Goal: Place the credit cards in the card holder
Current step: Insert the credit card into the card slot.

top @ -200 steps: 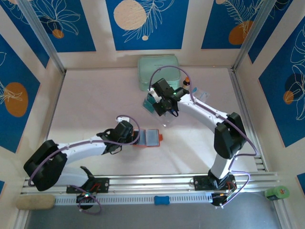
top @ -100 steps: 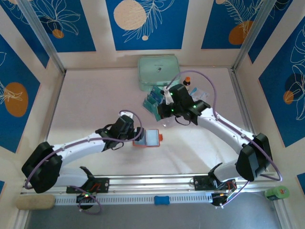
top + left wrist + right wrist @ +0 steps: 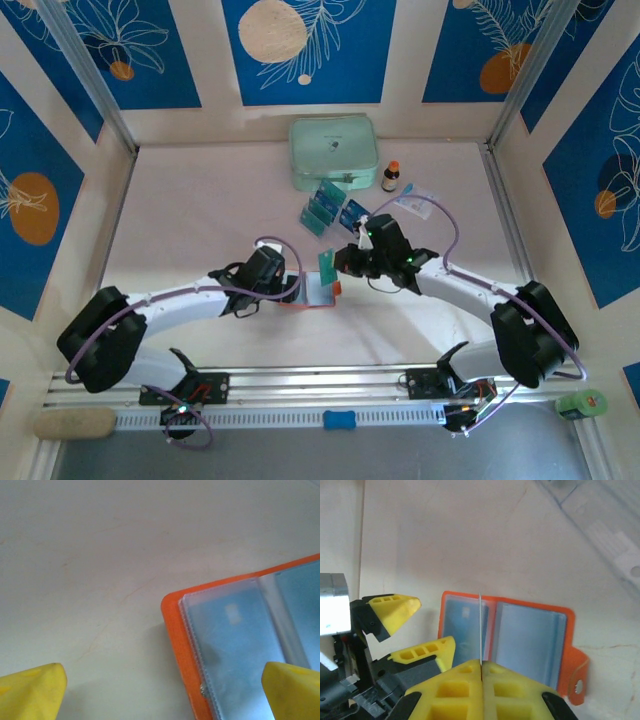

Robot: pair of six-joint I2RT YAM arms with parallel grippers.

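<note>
The orange card holder lies open on the table, its grey pockets up. Inside its left pocket lies one teal card. My left gripper is open, its yellow fingertips straddling the holder's left edge. My right gripper is shut on a credit card, held edge-on and upright just over the holder's fold. From above, that card stands at the holder's far edge. More credit cards stand further back, near the mint case.
A mint-green zip case sits at the back, with a small brown bottle and a white-and-blue sachet to its right. The left gripper's fingers stand close beside the held card. Bare table lies to the left.
The right arm has swung from the standing cards down to the card holder with a card in its jaws. The left gripper stayed open at the holder's left edge.
</note>
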